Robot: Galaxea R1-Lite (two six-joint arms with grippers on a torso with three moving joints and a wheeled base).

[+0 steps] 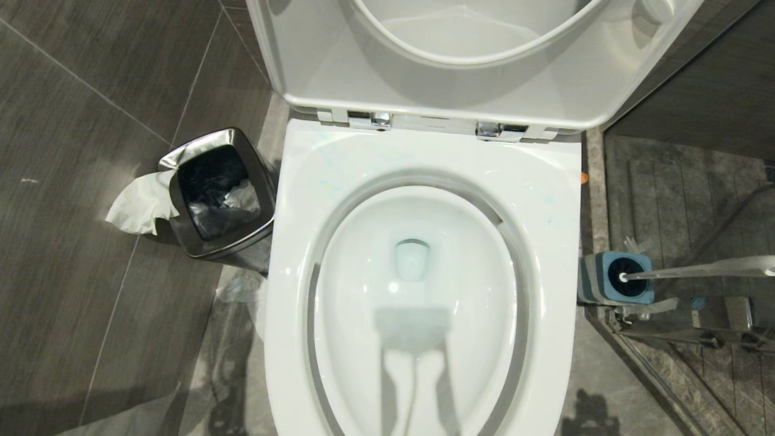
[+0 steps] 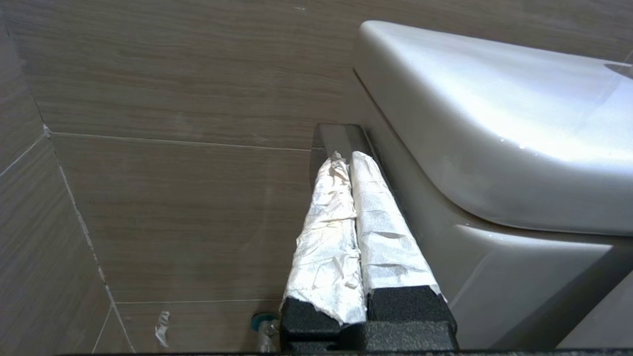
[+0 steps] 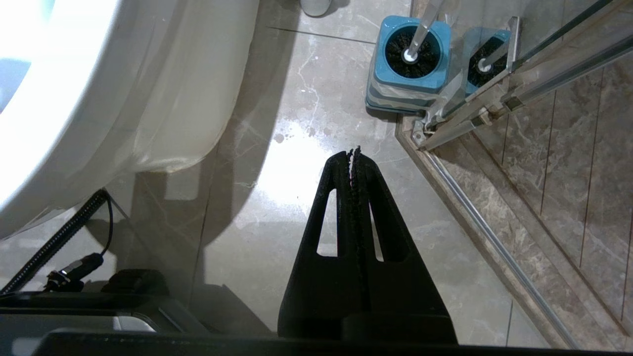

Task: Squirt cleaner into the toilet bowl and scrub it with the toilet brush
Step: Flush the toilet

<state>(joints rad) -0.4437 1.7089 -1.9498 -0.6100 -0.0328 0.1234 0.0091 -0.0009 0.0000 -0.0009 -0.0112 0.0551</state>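
Toilet bowl [image 1: 424,290] open, toilet brush [image 1: 696,269] standing in blue holder [image 1: 617,278] beside it, left gripper [image 2: 346,158] and right gripper [image 3: 355,151] both pinched closed, empty.

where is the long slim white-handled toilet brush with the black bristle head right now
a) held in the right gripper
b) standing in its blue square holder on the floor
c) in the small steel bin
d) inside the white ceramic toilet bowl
b: the toilet brush stands bristles-down in the blue square holder beside the toilet bowl, while the right gripper is shut and empty.
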